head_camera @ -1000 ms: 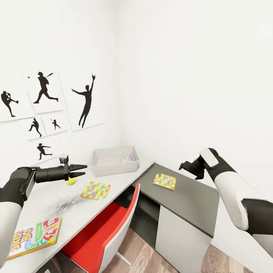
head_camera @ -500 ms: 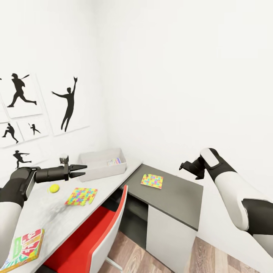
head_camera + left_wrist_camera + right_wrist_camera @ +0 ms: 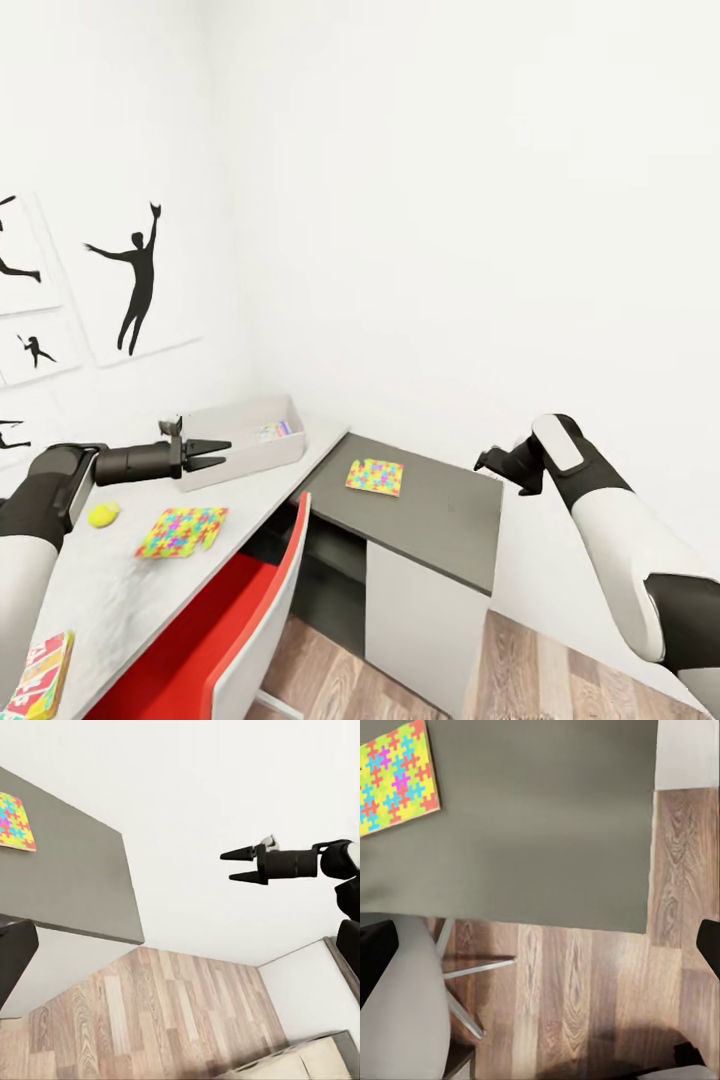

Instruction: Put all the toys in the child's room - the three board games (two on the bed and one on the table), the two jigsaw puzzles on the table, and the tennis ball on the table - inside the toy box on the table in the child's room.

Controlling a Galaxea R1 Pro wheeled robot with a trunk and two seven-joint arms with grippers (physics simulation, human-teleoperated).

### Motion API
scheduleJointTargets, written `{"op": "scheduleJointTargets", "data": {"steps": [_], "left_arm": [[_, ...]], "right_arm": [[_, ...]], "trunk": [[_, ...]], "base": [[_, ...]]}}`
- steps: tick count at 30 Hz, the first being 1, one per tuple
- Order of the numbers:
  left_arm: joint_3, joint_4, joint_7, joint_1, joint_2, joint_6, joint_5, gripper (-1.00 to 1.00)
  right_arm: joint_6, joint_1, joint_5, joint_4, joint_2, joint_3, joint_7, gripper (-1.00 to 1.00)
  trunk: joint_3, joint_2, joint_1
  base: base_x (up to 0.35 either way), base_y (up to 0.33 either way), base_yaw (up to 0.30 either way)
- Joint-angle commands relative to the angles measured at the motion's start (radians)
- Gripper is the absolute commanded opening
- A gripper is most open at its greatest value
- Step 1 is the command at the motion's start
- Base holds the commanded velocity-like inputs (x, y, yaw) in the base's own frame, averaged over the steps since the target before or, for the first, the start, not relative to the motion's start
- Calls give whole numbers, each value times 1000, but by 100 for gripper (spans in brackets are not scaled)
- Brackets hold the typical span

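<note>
Partly cropped: Skip-Bo box (image 3: 38,678) | left pincer (image 3: 220,452) released | right pincer (image 3: 484,462) unclear

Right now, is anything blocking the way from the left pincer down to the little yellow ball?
Nothing visible does. The left pincer hangs open over the pale table; the tennis ball lies below, apart from the nearby jigsaw puzzle.

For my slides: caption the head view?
Open left gripper hovers before the toy box; tennis ball and puzzles on the table.
</note>
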Motion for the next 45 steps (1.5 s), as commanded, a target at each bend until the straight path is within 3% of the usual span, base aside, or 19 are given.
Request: {"op": "scheduleJointTargets", "data": {"steps": [1,10,39,45], "left_arm": [[2,-1,-6,0,-1,9,-7,100],[1,-1,-5,3,-4,-21,-7,100],[1,1,-4,3,-17,-33,-10,100],[1,1,-3,7,-17,-43,-9,100]], "right_arm": [[2,7,-11,-5,0,-2,-10,100],[-1,30,-13,-8,-27,-2,-7,100],[-15,86,-11,-11,-32,-12,-4,100],[-15,90,-11,-10,-44,-12,-4,100]], "trunk": [[-1,-1,0],[-4,-1,0],[-19,-1,0],[-22,-1,0]], "base": [[-32,5,-274],[-53,23,-277],[-5,0,-278],[-2,0,-278]]}}
